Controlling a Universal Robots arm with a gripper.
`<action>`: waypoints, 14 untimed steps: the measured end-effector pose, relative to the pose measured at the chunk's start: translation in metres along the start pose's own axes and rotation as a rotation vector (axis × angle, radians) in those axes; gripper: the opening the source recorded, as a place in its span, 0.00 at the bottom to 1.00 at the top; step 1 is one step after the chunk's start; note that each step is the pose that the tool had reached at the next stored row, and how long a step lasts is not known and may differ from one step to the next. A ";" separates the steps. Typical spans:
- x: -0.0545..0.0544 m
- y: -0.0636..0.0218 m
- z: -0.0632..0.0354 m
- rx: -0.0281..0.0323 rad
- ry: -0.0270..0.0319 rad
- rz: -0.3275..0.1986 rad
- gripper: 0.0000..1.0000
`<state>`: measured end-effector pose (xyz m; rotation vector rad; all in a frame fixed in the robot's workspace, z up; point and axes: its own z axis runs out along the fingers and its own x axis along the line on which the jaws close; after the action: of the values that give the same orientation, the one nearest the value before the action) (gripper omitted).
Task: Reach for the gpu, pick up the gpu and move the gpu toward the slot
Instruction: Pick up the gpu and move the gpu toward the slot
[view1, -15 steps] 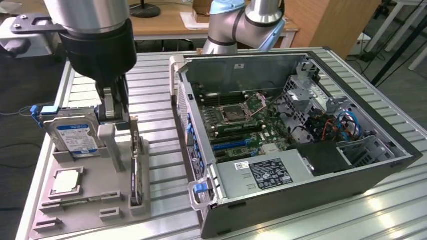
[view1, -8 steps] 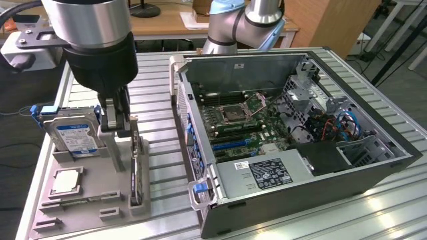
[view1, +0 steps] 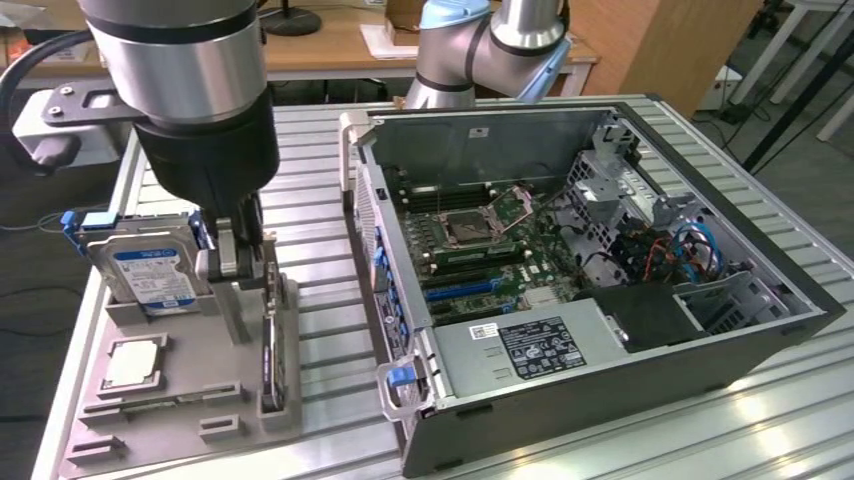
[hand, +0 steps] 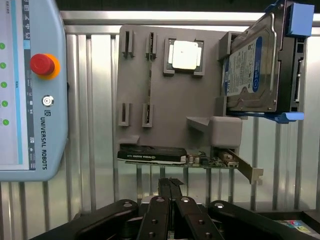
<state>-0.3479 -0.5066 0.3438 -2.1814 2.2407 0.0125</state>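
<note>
Tool (hand: 170, 184): fingers pressed together, nothing between them; hovers over grey holder (hand: 155, 80), at holder's edge closest to tool.

Gpu (hand: 165, 156): stands on its long edge in holder, along same edge; silver bracket (hand: 246, 169) at end toward hard drive.

Step in hand, as I judge: reach.

To do it well:
- spread fingers before descending
- straddle thin card at dark middle part
- stay off bracket and holder's grey block

Farther on holder: processor chip (hand: 184, 55), then hard drive (hand: 250, 70). Beyond holder: open computer case (view1: 641, 395).

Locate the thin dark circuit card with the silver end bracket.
Exterior view's left: the gpu stands on edge in the grey parts tray, along its side nearest the open computer case.
</note>
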 end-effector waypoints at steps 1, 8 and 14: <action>0.001 0.0000 0.0014 0.0000 0.0000 0.000 0.11; 0.005 -0.0001 0.0106 0.0000 0.0000 0.000 0.11; 0.008 -0.0001 0.0180 0.0000 -0.0001 0.000 0.11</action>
<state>-0.3479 -0.5148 0.3256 -2.1814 2.2406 0.0126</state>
